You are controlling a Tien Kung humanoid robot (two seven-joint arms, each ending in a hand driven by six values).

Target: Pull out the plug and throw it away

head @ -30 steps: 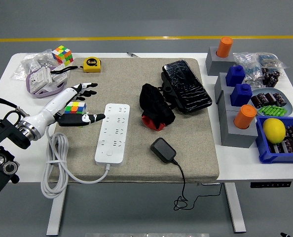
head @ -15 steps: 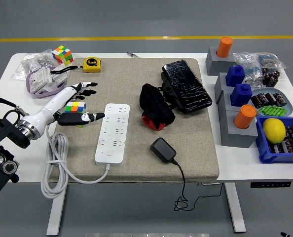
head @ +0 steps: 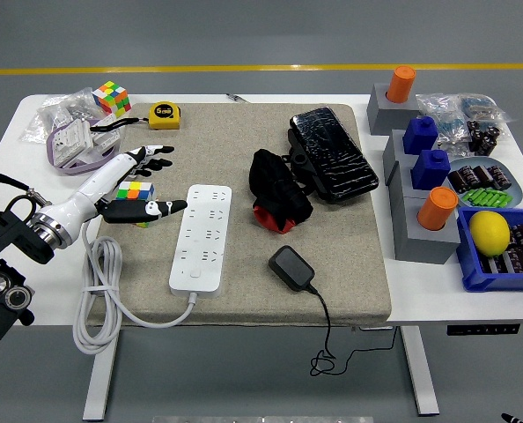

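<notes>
The left hand [head: 131, 187] is hovering at ten o'clock of the power strip [head: 202, 236], fingers spread, gripping nothing. The black plug [head: 291, 268] is lying unplugged at the strip's four o'clock, bare mat [head: 349, 264] around it.

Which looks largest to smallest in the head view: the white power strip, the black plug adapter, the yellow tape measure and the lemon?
1. White power strip, clearly largest.
2. Black plug adapter and lemon: they look about alike, so I won't rank them.
3. Yellow tape measure, smallest, though it lies farther from the camera.
</notes>
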